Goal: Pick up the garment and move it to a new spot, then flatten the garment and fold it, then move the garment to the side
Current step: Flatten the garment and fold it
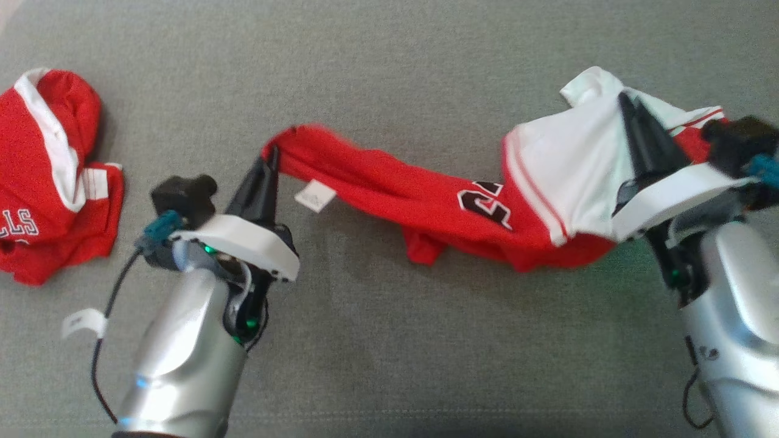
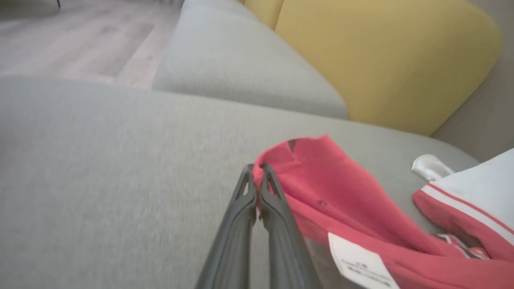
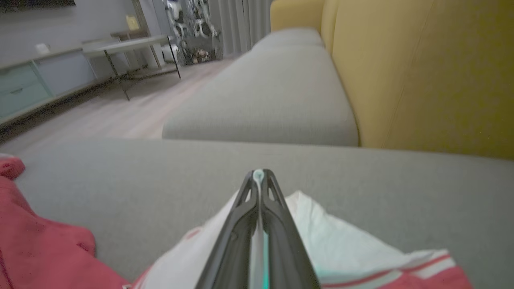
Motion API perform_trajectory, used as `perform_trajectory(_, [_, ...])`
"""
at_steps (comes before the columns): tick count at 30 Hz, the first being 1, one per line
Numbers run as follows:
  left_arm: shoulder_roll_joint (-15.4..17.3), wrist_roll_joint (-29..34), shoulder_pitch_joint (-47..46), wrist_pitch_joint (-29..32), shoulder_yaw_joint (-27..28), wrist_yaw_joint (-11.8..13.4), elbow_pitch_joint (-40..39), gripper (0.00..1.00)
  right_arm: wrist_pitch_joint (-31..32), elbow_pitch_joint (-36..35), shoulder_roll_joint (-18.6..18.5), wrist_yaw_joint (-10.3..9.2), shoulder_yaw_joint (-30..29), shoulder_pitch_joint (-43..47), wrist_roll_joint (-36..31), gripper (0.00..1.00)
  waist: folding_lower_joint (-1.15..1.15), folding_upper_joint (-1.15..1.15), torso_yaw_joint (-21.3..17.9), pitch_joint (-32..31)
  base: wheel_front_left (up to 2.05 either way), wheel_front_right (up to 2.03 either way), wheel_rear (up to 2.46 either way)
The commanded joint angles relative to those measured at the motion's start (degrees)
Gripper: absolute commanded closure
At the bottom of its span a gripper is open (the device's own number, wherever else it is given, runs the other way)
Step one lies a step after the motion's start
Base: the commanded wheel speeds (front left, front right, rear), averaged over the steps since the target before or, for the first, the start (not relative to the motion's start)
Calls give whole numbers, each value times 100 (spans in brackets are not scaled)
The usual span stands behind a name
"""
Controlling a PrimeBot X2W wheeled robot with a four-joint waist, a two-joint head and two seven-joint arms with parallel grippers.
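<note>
Both claws closed on cloth: left claw (image 1: 272,158) pinches the red end of the garment (image 1: 426,201) at its tips, right claw (image 1: 628,106) clamps the white end, pale fabric showing between its fingers (image 3: 283,245). Garment spans from one claw to the other, middle sagging onto the grey sofa seat (image 1: 389,347). A second red jersey (image 1: 48,182) lies crumpled well to the left claw's left.

The left claw (image 1: 271,161) sits left of centre in the head view, fingers pressed together and leaning up-right, pinching the garment (image 1: 395,188). Its silver left forearm (image 1: 182,359) rises from the lower left. The right claw (image 1: 625,100), at upper right, is likewise clamped on the cloth and leans up-left from the right forearm (image 1: 736,316).
</note>
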Motion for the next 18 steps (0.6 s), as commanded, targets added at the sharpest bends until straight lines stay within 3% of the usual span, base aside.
perform_trajectory(1, [201, 198, -17, -69, 369, 88, -746, 100, -122, -642, -130, -5, -95, 29, 4, 100, 0, 0, -89, -155, 0, 0, 0])
perform_trajectory(11, [414, 610, -73, -13, 586, 328, -2483, 100, 12, -2487, -270, -5, -794, 2, -201, 100, 0, 0, -168, -688, 0, 0, 0])
perform_trajectory(18, [573, 719, -552, 485, 629, 482, -3756, 100, 497, -3721, -346, -5, -1268, -424, -387, 100, 0, 0, -225, -1009, 0, 0, 0])
